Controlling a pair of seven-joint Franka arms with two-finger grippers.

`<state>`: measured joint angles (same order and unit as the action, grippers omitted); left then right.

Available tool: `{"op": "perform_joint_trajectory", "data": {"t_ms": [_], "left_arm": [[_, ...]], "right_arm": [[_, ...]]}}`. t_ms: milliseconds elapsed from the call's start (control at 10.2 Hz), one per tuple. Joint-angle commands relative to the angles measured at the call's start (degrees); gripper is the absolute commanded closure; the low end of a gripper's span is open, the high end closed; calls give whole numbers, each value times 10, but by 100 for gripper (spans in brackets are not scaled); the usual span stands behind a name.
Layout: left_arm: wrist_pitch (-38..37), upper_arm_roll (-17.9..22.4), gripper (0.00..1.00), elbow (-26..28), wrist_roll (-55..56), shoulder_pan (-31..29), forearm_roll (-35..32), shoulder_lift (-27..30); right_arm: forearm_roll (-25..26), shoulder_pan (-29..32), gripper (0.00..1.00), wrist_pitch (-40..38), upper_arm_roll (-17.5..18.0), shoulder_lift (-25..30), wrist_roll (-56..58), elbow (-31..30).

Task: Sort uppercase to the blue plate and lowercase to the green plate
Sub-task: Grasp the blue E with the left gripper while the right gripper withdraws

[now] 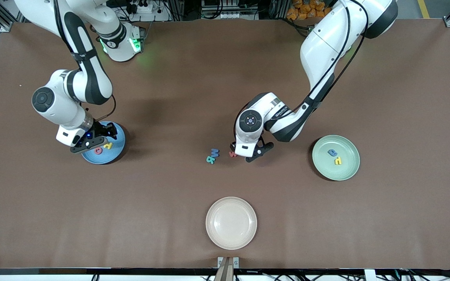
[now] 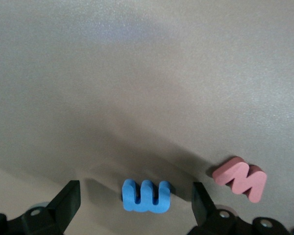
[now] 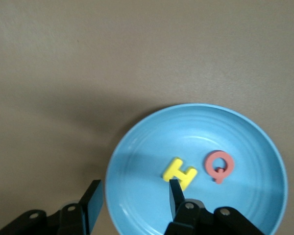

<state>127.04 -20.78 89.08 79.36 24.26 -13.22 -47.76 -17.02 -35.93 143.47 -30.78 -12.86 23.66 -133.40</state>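
My left gripper (image 1: pixel 254 153) is open, low over the middle of the table. In the left wrist view (image 2: pixel 134 205) a blue E-like letter (image 2: pixel 146 196) lies flat between its fingers, apart from both. The red w (image 1: pixel 233 154) lies beside it (image 2: pixel 240 178). The blue M (image 1: pixel 215 152) and a teal letter (image 1: pixel 210 159) lie close by, toward the right arm's end. My right gripper (image 1: pixel 92 142) is open and empty over the blue plate (image 1: pixel 109 158), which holds the yellow H (image 3: pixel 180 174) and red Q (image 3: pixel 219 166). The green plate (image 1: pixel 346 171) holds a rounded blue letter (image 1: pixel 332 152) and a yellow hooked one (image 1: pixel 338 160).
An empty cream plate (image 1: pixel 231 222) sits near the table's front edge, nearer to the front camera than the loose letters. The brown table cloth (image 1: pixel 170 117) is bare between the plates except for the loose letters.
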Motion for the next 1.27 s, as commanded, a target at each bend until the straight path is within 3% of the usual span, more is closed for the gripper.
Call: {"op": "perform_joint_trajectory", "data": {"t_ms": [0,98,196,783,1175], "left_arm": [[9,3,60,11,23,4,-14,5],[9,3,93,12,44,10,-14,5],[9,3,100,12,60,13,-15,4],[-9,3,100,10,44,-25,-17,48],[-119,2,100,10,-74,-129,-17,86]], "right_arm": [[-9,-28,38,-16,3,15,-89,15],[-14,-41,38,-16,7,14,-133,22],[-42,-54,38,-16,10,13,-167,28],[-201,-134,39,6,13,-23,-278,70],[-205,-207,38,18,13,-83,-301,151]]}}
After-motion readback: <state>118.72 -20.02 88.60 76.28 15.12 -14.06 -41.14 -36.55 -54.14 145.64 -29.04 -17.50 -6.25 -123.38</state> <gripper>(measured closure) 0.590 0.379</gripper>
